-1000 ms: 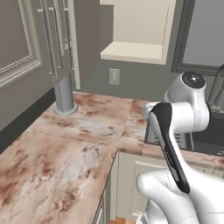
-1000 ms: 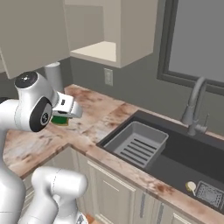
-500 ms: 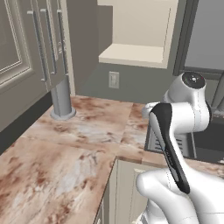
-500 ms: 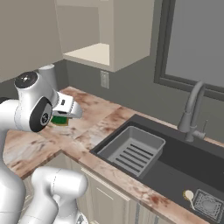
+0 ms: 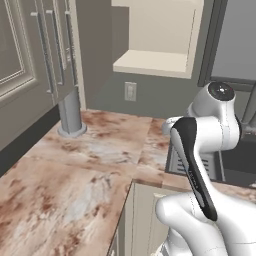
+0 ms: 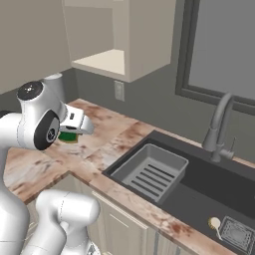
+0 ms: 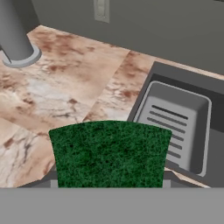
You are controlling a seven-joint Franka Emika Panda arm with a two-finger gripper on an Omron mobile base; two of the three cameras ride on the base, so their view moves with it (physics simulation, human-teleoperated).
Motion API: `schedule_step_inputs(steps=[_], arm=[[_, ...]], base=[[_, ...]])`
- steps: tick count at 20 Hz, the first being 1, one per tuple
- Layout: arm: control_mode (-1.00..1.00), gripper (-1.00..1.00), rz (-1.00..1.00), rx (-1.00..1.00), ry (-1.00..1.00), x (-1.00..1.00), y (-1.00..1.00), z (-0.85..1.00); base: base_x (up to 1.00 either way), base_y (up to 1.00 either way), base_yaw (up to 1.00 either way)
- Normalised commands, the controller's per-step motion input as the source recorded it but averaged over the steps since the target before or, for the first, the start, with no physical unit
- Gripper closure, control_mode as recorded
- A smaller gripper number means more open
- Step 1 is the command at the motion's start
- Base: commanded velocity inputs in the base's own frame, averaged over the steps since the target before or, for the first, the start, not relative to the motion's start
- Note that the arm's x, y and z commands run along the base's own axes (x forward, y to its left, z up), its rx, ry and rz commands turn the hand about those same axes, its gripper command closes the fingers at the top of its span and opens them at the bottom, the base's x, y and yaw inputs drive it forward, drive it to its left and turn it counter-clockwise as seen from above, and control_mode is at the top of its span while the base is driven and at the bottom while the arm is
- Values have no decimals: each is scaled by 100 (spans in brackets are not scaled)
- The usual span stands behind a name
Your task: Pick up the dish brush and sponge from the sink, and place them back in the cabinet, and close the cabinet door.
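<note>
Gripping the green sponge (image 7: 109, 153) between partly spread jaws, the gripper (image 6: 74, 130) hangs over the marble counter (image 5: 75, 170) left of the sink (image 6: 199, 184), below the open cabinet (image 6: 107, 60).

Base views flank the arm, sharing cabinet (image 5: 155, 60), hand view close over counter

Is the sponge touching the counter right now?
Apart. The hand view shows the sponge between the fingers with the counter well beyond it; the right base view shows it carried above the stone.
</note>
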Motion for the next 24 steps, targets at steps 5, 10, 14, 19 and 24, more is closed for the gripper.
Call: schedule_step_inputs(steps=[5, 10, 14, 19, 24], arm=[[100, 100, 0, 0, 0, 0, 0, 0], [100, 100, 0, 0, 0, 0, 0, 0], [100, 100, 0, 0, 0, 0, 0, 0], [100, 100, 0, 0, 0, 0, 0, 0], [100, 100, 0, 0, 0, 0, 0, 0]], base=[[39, 0, 15], [41, 0, 13], [12, 1, 8], [0, 0, 0], [0, 0, 0]])
